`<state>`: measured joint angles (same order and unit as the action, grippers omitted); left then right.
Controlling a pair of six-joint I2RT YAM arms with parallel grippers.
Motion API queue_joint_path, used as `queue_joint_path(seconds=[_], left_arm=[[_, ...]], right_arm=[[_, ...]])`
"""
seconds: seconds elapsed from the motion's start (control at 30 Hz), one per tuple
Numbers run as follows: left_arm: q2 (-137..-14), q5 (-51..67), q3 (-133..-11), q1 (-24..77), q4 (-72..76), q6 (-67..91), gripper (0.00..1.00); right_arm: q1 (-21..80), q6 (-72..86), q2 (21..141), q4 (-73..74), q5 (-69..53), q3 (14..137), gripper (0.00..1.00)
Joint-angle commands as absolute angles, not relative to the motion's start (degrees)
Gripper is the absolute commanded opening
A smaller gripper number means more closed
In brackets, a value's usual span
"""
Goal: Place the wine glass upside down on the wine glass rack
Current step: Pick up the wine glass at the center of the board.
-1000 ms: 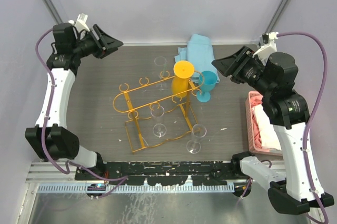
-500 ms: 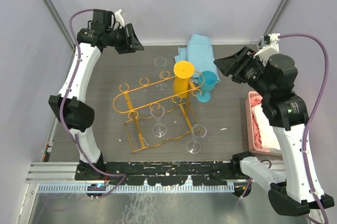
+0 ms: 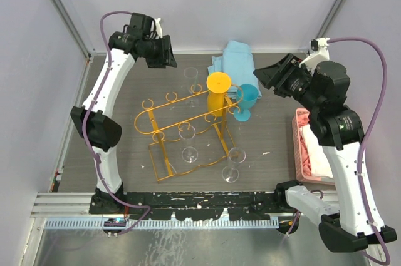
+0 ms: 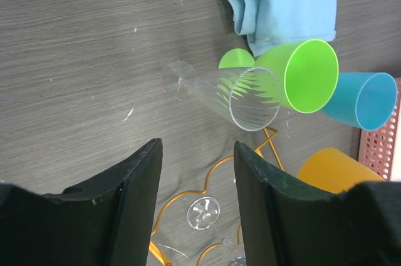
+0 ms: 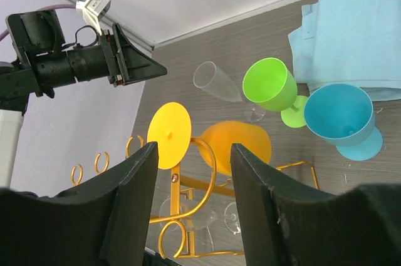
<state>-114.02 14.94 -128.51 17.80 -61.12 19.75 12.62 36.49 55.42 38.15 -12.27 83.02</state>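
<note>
Left gripper (image 4: 197, 153), jaws apart, near clear wine glass (image 4: 235, 94)

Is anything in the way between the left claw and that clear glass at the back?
Nothing visible does. Only bare table shows between the open left gripper and the clear glass; a green goblet stands close beside the glass, not in between.

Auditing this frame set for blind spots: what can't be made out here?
Green goblet: unseen in top view, apparently behind the orange goblet.
Pink basket: top view, right arm covers much of its contents.
Wine glass rack: left wrist view, base cut off by the bottom edge and the left tool's fingers.
</note>
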Motion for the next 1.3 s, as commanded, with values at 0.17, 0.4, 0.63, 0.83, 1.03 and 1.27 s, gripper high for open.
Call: queue_joint_path(seconds=[0.17, 0.4, 0.63, 0.83, 1.03, 1.27], left_arm=[[-114.48, 9.9, -130.8, 20.75, -59.48, 19.38, 0.51], [-113.16, 9.24, -127.24, 22.42, -55.24, 20.95, 0.5], [-113.66, 7.98, -125.98, 24.17, -54.1, 21.12, 0.5], [-114.58, 6.57, -126.07, 25.15, -54.13, 20.9, 0.5], [-115.77, 6.59, -126.09, 25.77, -54.34, 20.66, 0.5], [-116.78, 6.02, -125.77, 26.0, -54.65, 20.57, 0.48]], right_arm=[[12.39, 35.7, 55.23, 34.63, -12.75, 82.57, 0.56], [12.37, 35.65, 55.09, 34.63, -13.19, 82.08, 0.56], [12.32, 35.51, 54.71, 34.63, -13.32, 82.03, 0.56], [12.32, 35.61, 54.23, 34.63, -13.32, 81.67, 0.56], [12.33, 35.68, 54.03, 34.63, -13.13, 81.52, 0.56], [12.31, 35.68, 53.94, 34.63, -12.96, 81.56, 0.56]])
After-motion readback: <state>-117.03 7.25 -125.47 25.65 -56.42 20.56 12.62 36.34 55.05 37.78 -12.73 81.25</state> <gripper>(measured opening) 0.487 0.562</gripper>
